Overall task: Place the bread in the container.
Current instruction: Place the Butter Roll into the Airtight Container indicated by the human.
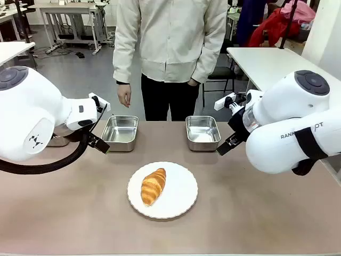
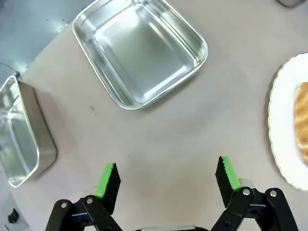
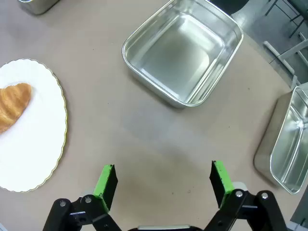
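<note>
The bread (image 1: 153,186), a golden-brown croissant, lies on a round white plate (image 1: 182,198) at the table's near middle. Two shiny steel containers sit behind it, one at the left (image 1: 120,132) and one at the right (image 1: 202,132), both holding nothing. My left gripper (image 2: 167,173) hovers open over bare table, with the left container (image 2: 139,50) ahead of it and the bread (image 2: 302,120) at the picture's right edge. Open as well, my right gripper (image 3: 163,174) hangs short of the right container (image 3: 183,50), the bread (image 3: 12,106) off to its left.
A further steel pan (image 2: 19,139) stands beside the left arm and another (image 3: 288,139) beside the right arm. A person stands at the far edge, one hand (image 1: 124,95) hanging at the side. Bare tabletop surrounds the plate (image 3: 38,144).
</note>
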Available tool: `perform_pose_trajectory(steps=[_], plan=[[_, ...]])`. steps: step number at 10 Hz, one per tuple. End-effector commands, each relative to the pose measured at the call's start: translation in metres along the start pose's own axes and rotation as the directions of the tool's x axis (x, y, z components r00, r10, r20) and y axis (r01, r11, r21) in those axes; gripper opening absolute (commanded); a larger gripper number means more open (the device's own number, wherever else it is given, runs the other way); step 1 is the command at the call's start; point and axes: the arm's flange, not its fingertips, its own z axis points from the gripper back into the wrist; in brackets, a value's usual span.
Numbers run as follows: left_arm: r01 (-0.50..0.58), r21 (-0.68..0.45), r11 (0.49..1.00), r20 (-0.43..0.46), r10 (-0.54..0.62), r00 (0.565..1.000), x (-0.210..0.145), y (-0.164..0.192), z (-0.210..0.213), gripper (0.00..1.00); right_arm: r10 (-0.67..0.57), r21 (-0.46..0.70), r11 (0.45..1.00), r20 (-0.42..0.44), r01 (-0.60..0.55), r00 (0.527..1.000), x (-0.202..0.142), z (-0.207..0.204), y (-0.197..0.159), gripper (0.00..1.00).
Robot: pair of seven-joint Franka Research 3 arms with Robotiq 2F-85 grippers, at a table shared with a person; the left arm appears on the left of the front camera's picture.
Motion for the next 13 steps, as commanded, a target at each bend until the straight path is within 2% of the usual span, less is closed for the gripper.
perform_pose_trajectory(steps=[1,13], plan=[[0.0,0.0,1.0,0.0,0.0,1.0,0.0,0.0,0.0001,1.0,0.0,0.0,1.0,0.0,0.0,1.0,0.0001,0.0,0.0,1.0],[0.0,0.0,1.0,0.0,0.0,1.0,0.0,0.0,0.0001,1.0,0.0,0.0,1.0,0.0,0.0,1.0,0.0001,0.0,0.0,1.0]])
